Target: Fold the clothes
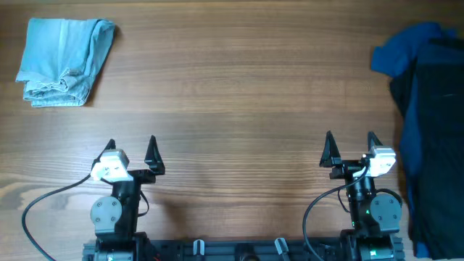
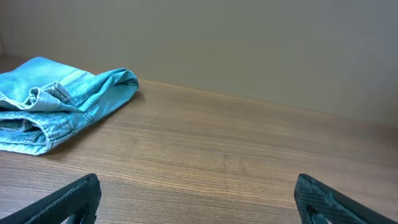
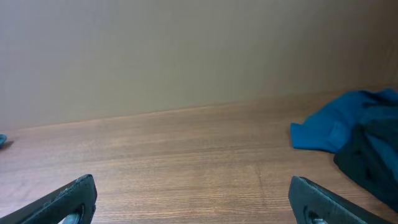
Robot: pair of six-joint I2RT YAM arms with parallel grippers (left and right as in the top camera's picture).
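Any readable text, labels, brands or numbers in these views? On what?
None readable.
No lettering shows on the bunched light-blue denim garment, the royal-blue and black fabric pile, the wooden table, the left hand or the right hand.

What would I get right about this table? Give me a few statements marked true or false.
1. The light-blue denim garment lies at the far left of the wooden table. True.
2. The left pincer grips the denim. False: it is open, empty and well apart from it.
3. A royal-blue garment lies heaped with a black garment at the table's right edge. True.
4. The right pincer is shut on cloth. False: its jaws stand wide open with nothing between them.
5. The heap on the right is neatly folded. False: it is crumpled.
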